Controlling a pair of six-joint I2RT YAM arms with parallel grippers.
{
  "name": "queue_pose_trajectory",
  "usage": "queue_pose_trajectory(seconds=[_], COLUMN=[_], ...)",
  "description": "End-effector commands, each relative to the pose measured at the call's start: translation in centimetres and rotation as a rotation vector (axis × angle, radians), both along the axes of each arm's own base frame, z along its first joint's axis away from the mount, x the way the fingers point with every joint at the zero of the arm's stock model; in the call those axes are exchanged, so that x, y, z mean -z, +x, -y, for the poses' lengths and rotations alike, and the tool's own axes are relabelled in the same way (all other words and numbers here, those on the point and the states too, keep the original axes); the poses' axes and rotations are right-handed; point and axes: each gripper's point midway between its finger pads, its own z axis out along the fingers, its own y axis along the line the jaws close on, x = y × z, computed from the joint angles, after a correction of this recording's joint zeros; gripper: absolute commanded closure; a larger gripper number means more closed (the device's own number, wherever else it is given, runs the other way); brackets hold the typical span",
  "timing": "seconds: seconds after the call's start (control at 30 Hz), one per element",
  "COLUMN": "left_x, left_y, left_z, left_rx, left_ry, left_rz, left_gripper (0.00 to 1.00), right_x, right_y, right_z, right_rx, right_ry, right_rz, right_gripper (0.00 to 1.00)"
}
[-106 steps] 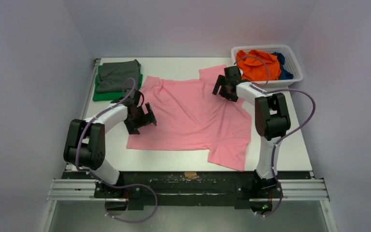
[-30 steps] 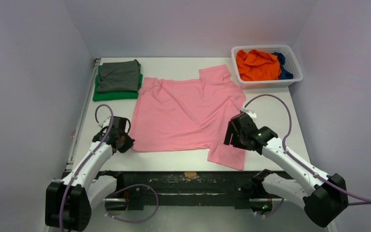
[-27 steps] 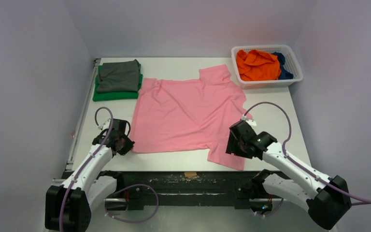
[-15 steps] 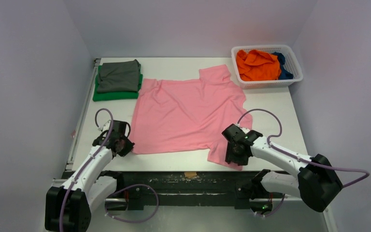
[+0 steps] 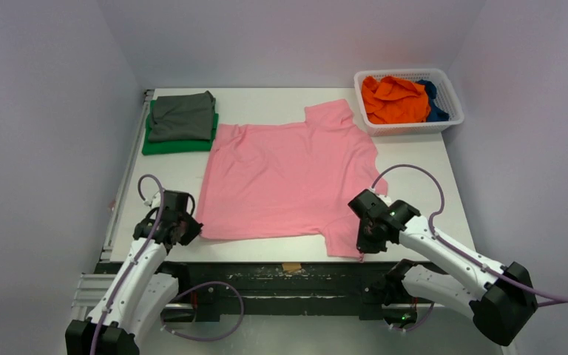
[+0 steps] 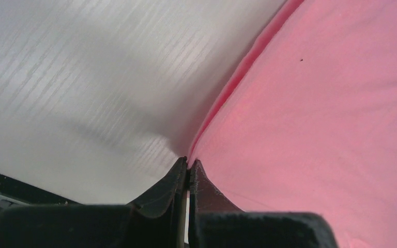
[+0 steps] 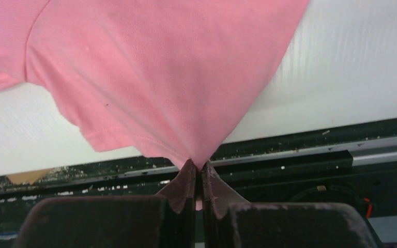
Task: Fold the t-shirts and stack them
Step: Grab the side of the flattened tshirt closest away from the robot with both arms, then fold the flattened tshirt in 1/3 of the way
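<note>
The pink t-shirt [image 5: 288,177] lies spread flat in the middle of the table. My left gripper [image 5: 186,231] is at its near-left hem corner, with the jaws shut on the cloth edge. In the left wrist view the fingertips [image 6: 188,164] meet right where the pink t-shirt [image 6: 315,129] ends. My right gripper [image 5: 362,245] is shut on the tip of the near sleeve at the table's front edge. The right wrist view shows the pink t-shirt [image 7: 160,67] drawn to a point between the closed jaws of the right gripper [image 7: 196,168].
A folded grey t-shirt [image 5: 183,115] rests on a folded green t-shirt [image 5: 177,143] at the back left. The white mesh basket [image 5: 444,123] at the back right holds an orange t-shirt [image 5: 393,97] and a dark blue t-shirt [image 5: 435,105]. The black rail [image 5: 288,279] runs along the near edge.
My right gripper came down onto the near sleeve and closed on its tip. My left arm drew back a little toward the near edge, pulling the hem corner with it.
</note>
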Motion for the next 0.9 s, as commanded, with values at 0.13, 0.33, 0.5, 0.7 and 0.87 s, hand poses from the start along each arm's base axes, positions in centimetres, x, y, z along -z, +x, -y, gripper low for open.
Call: queue_pose_trajectory(seconds=[0.13, 0.33, 0.5, 0.7, 0.87], left_x=[-0.4, -1.7, -4.0, -5.6, -6.7], left_y=[-4.1, -3.5, -0.1, 4.4, 7.6], left_z=[1.3, 1.6, 1.9, 2.1, 2.1], left_rx=[0.009, 0.026, 0.036, 0.031, 0.003], left_ry=[-0.092, -0.101, -0.085, -0.056, -0.042], left_rz=[-0.018, 0.04, 0.124, 0.146, 0.153], left_gripper=[1.0, 1.0, 1.0, 1.0, 1.0], right_x=[-2.0, -2.8, -5.3, -8.3, -9.8], right_y=[-5.6, -3.7, 1.6, 7.6, 11.8], right_z=[1.0, 0.0, -1.6, -1.0, -0.5], right_rx=[-0.009, -0.023, -0.02, 0.01, 0.055], right_ry=[0.042, 0.075, 0.087, 0.049, 0.055], right_rz=[-0.159, -0.078, 0.116, 0.272, 0.356], right_gripper=[1.0, 1.0, 1.0, 1.0, 1.0])
